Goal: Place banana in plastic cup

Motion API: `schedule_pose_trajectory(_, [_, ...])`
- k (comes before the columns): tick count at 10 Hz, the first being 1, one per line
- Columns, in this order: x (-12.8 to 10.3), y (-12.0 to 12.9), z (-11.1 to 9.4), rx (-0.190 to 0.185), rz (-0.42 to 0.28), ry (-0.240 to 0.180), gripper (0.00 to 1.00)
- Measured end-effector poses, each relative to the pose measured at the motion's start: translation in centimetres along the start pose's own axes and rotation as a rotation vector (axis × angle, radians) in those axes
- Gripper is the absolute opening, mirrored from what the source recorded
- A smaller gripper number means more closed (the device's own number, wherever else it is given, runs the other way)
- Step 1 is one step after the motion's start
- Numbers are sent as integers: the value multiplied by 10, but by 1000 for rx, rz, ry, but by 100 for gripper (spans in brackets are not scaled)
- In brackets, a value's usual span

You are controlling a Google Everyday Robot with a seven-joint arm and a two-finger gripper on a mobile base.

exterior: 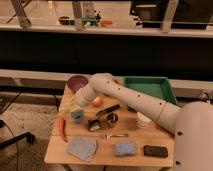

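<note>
The light-blue plastic cup stands upright near the table's left side. Just above and behind it hangs my gripper, at the end of the white arm that reaches in from the right. A pale yellow sliver, the banana, shows at the gripper's tip, right over the cup's rim. The gripper looks shut on it. Most of the banana and the fingers are hidden by the wrist.
A purple bowl is behind the gripper and an orange fruit to its right. A red chili lies left of the cup. Metal cup, white cup, green tray, grey cloth, blue sponge.
</note>
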Motion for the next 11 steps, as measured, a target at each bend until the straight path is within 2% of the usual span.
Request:
schedule_pose_trajectory(3, [7,2,6,-10,19,-10,17])
schedule_pose_trajectory(11, [9,7,-1,-9,28,-5,19])
